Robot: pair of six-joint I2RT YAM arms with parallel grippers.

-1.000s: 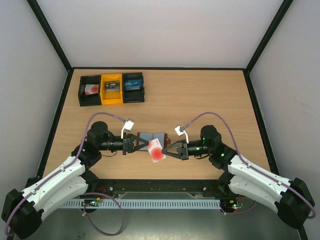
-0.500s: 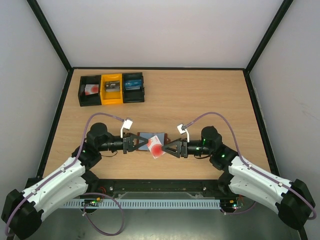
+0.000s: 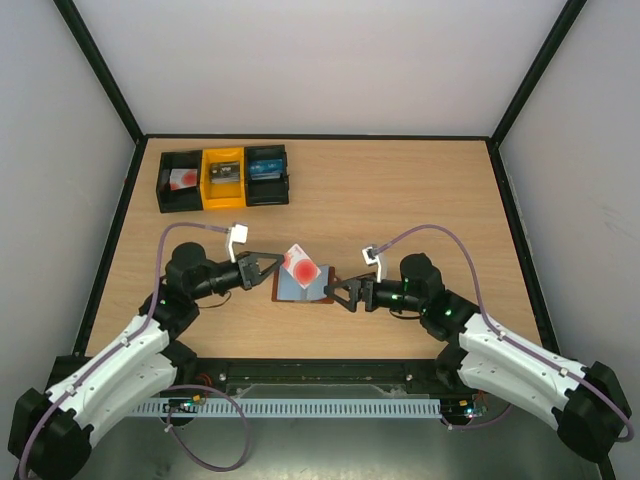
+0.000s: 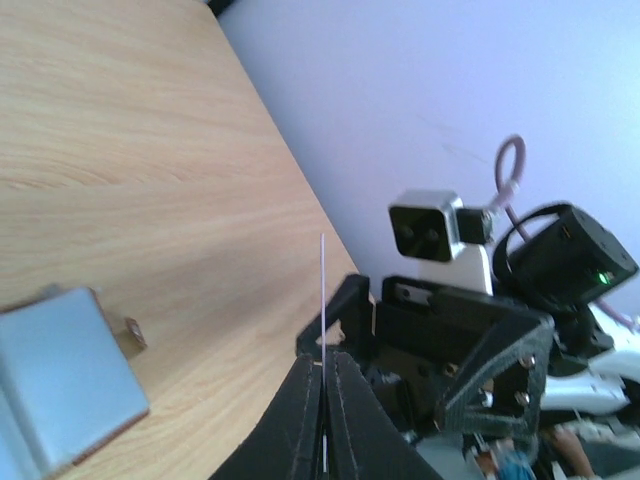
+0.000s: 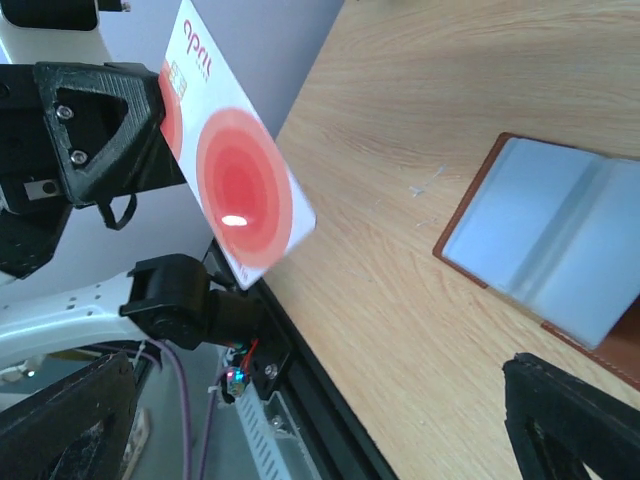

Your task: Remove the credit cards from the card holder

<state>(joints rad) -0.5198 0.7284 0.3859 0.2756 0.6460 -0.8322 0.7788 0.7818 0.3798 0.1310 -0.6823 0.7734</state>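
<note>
1. Credit card (image 3: 301,267), a white one with a red disc on its face, is sitting pinched by one edge in the left claw (image 3: 272,264). That claw's fingers are pressing tight together on it. From the claw's own camera the card is showing only as a thin white line rising between the two fingers.
2. It is hanging tilted, clear of the table (image 3: 400,200), raised over the far side of the card holder and not touching it.
3. The card holder (image 3: 305,291) is lying flat and unfolded on the wood between the two arms, with its grey-blue pocket faces up and brown leather showing round the rim.
4. The right claw (image 3: 336,293) is standing wide open with nothing in it, hovering well above the table just beside the holder's right edge. No fingertip is brushing the leather.
5. Three bins (image 3: 223,178), black, yellow and black, are sitting side by side at the far-left corner, well apart from the arms. Each is holding something small that I cannot make out properly.
</note>
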